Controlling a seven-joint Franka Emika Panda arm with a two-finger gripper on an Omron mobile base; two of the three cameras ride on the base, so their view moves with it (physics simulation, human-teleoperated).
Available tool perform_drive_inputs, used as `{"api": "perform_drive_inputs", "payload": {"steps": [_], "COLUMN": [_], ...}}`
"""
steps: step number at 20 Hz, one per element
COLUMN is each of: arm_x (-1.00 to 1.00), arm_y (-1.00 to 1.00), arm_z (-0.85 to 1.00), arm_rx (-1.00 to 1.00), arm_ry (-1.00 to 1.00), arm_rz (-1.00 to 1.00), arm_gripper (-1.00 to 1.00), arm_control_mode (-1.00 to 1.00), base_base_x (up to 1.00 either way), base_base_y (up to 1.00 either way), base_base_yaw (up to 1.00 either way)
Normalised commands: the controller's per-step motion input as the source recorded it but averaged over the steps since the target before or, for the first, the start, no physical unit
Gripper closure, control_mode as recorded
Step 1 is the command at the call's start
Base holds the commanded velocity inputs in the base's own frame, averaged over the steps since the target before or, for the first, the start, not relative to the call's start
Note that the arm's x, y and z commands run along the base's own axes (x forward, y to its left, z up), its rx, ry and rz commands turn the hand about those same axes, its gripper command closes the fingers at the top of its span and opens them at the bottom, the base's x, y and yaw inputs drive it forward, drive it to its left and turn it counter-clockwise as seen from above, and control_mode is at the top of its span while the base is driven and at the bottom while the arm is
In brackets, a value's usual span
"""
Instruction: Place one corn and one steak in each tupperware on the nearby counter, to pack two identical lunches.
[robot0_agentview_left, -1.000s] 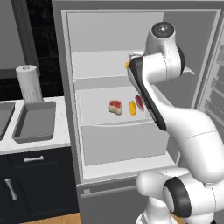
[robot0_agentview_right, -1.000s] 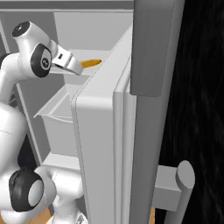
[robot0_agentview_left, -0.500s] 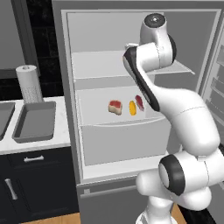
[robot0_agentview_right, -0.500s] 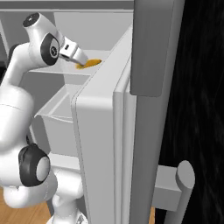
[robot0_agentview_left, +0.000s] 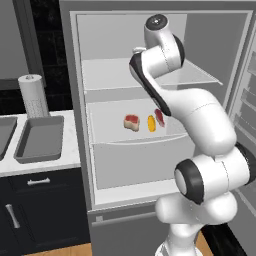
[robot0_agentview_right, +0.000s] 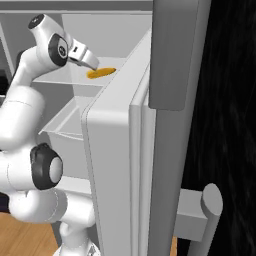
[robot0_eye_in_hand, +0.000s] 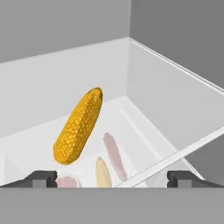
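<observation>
Arm has swung up to the upper fridge shelf; hand (robot0_eye_in_hand: 111, 177) released, empty, now facing a corn cob (robot0_eye_in_hand: 78, 127) — first pick pending.

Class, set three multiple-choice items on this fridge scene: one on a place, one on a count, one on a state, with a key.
1. Where does the nearest corn cob lie?
A. On the upper fridge shelf
B. In the grey tray
C. In the sink

2. How many food items rest on the lower fridge shelf in the left base view?
A. One
B. Three
C. Five

3. How does the pincer stand?
A. Shut on a cob
B. Shut on a steak
C. Open, holding nothing

Key: 1 A, the cob lies on the clear shelf in front of the pincer; 2 B, a steak, a second cob and a second steak lie in a row; 3 C, the fingertips stand wide apart, short of the cob.
</observation>
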Motion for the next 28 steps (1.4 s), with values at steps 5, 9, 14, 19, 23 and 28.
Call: {"api": "perform_drive_inputs", "payload": {"steps": [5, 9, 14, 19, 23, 28], "arm_x": [0.33, 0.35, 0.28, 0.27, 0.18, 0.05], "arm_y": [0.08, 0.0, 0.0, -0.01, 0.0, 0.0], "arm_z": [-0.01, -0.09, -0.28, -0.33, -0.06, 0.0], "arm_rx": [-0.01, 0.0, 0.03, 0.03, 0.0, 0.0], "arm_ry": [0.0, 0.0, 0.0, 0.0, 0.0, -0.02], "arm_rz": [-0.04, -0.01, 0.0, -0.01, 0.0, 0.0], "arm_gripper": [-1.0, -1.0, -1.0, -1.0, -1.0, -1.0], "arm_control_mode": [-1.0, -1.0, -1.0, -1.0, -1.0, -1.0], "base_base_x": [0.0, 0.0, 0.0, 0.0, 0.0, 0.0], "base_base_y": [0.0, 0.0, 0.0, 0.0, 0.0, 0.0], "base_base_yaw": [0.0, 0.0, 0.0, 0.0, 0.0, 0.0]}}
